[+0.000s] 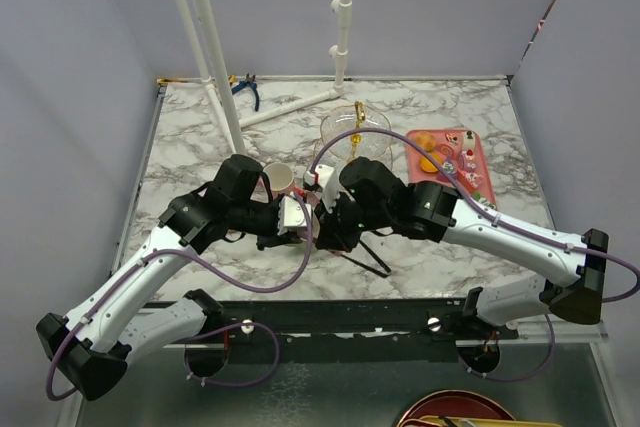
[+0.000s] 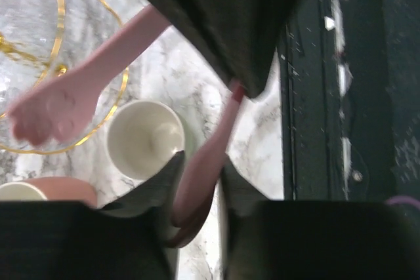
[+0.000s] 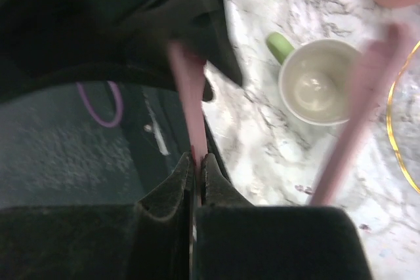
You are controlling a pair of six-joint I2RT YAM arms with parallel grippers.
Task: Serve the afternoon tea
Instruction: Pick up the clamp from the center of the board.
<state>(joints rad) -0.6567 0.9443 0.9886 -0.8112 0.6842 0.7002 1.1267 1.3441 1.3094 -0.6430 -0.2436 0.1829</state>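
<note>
Pink tongs (image 2: pixel 203 168) hang between both grippers above the marble. My left gripper (image 2: pixel 200 159) is closing on one of their tips. My right gripper (image 3: pixel 199 157) is shut on one thin pink arm (image 3: pixel 187 90), and the other arm (image 3: pixel 357 122) stands free beside it. Below them sit a pale-green mug (image 3: pixel 315 86) and a pink mug (image 1: pixel 278 179), both upright and empty. The clear glass stand (image 1: pixel 355 137) with gold stem stands just behind the grippers (image 1: pixel 312 215). Small cakes and macarons (image 1: pixel 432 152) lie on the pink tray (image 1: pixel 478 179) to the right.
White pipes (image 1: pixel 215 57) rise at the back left, with blue pliers (image 1: pixel 243 87) by their foot. The tongs' black bent end sticks out in the air under my right arm. The table's dark front edge (image 2: pixel 328 96) is close to the grippers. A red bowl (image 1: pixel 455 412) sits below the table.
</note>
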